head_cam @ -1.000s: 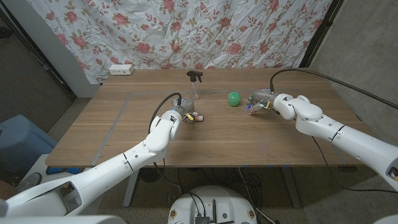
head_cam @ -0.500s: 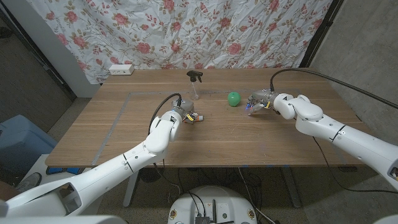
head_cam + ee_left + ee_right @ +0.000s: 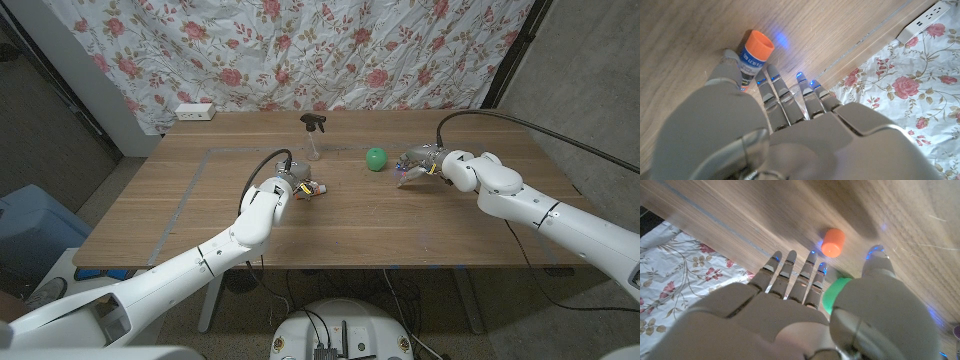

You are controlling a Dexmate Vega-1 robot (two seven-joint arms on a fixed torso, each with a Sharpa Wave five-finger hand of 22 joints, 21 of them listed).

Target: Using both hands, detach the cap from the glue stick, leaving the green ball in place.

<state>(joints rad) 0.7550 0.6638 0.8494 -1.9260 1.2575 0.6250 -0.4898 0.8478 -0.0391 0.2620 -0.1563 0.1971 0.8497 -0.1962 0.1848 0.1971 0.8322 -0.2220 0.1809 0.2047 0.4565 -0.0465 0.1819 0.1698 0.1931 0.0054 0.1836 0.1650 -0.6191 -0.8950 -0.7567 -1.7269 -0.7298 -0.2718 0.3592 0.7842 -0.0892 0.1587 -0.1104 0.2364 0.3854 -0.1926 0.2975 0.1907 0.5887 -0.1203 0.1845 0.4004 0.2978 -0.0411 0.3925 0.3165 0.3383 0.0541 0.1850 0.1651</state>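
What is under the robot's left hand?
A glue stick with its cap off lies on the wooden table, partly under the left hand. The thumb touches its side. The stick's lower end is hidden by the hand.

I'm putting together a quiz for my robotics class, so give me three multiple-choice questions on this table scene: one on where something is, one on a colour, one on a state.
1. Where does the green ball lie?
A. Between the spray bottle and the right robot hand
B. Against the glue stick
C. At the table's near edge

2. What colour is the glue stick's cap?
A. Blue
B. Orange
C. White

3. Where is the cap?
A. Lying off beside the spray bottle
B. On the stick
C. At the right robot hand

Answers: 1 A, as the head view shows it between them. 2 B, as the right wrist view shows it orange. 3 C, as it is between the right hand's fingers and thumb.
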